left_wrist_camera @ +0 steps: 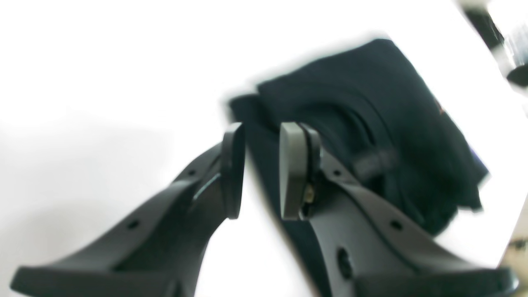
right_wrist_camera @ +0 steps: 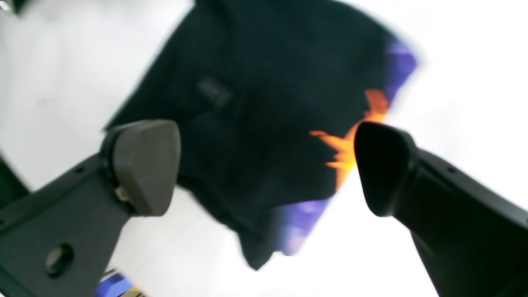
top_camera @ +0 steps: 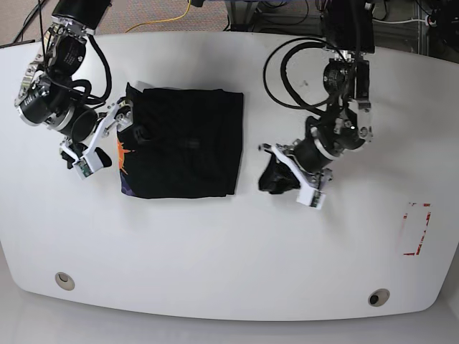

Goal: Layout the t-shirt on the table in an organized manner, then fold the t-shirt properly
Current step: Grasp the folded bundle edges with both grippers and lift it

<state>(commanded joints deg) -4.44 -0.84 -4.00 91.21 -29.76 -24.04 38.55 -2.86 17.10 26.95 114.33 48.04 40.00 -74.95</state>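
The t-shirt [top_camera: 183, 143] lies folded into a black rectangle on the white table [top_camera: 215, 251], left of centre, with an orange and purple patch along its left edge. My right gripper [top_camera: 107, 143] stands wide open across that left edge. In the right wrist view the right gripper [right_wrist_camera: 264, 169] frames the t-shirt [right_wrist_camera: 264, 103], one finger on each side, holding nothing. My left gripper [top_camera: 276, 179] sits just right of the shirt's right edge. In the blurred left wrist view the left gripper [left_wrist_camera: 260, 132] is narrowly open, and the t-shirt [left_wrist_camera: 371, 123] lies beyond it.
Two round grey grommets [top_camera: 64, 280] [top_camera: 378, 297] sit near the table's front edge. A red tape rectangle [top_camera: 416, 229] marks the right side. Cables and equipment [top_camera: 287, 14] lie behind the table's back edge.
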